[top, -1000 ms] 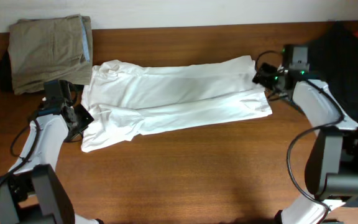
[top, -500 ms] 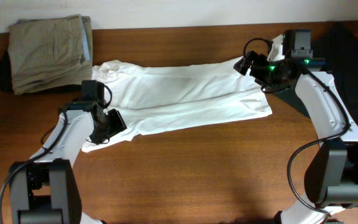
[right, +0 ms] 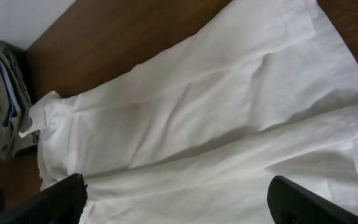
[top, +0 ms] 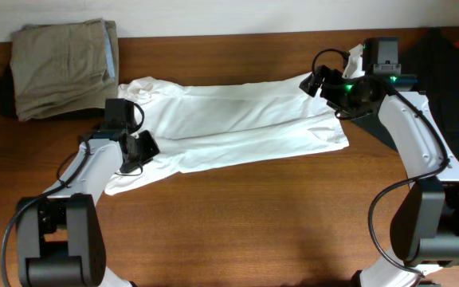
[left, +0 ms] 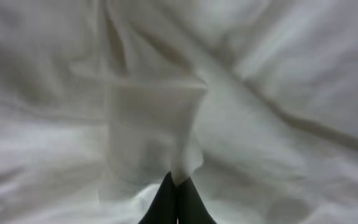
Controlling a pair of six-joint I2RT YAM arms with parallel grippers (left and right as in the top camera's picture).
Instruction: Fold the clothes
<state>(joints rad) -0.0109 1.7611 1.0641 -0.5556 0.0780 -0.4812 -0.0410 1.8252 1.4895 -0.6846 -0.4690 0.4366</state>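
White garment (top: 237, 127) lies lengthwise across the far half of the wooden table (top: 253, 231), mostly flat, as two long panels side by side with hemmed ends on the right and a bunched end on the left. Large dark garment (top: 441, 72) sits at the right edge, partly under the right arm, its edge close beside the white one's right end. Folded khaki trousers (top: 58, 68) are at the far left corner, just beside the white cloth's bunched end. Left gripper (top: 138, 151) is down on the near-left part of the white garment; wrist view shows its fingers (left: 166, 205) pressed together, pinching a small raised fold of the cloth. Right gripper (top: 319, 81) is over the far-right corner of the garment, jaws spread wide, nothing between them, cloth lying flat below in the wrist view.
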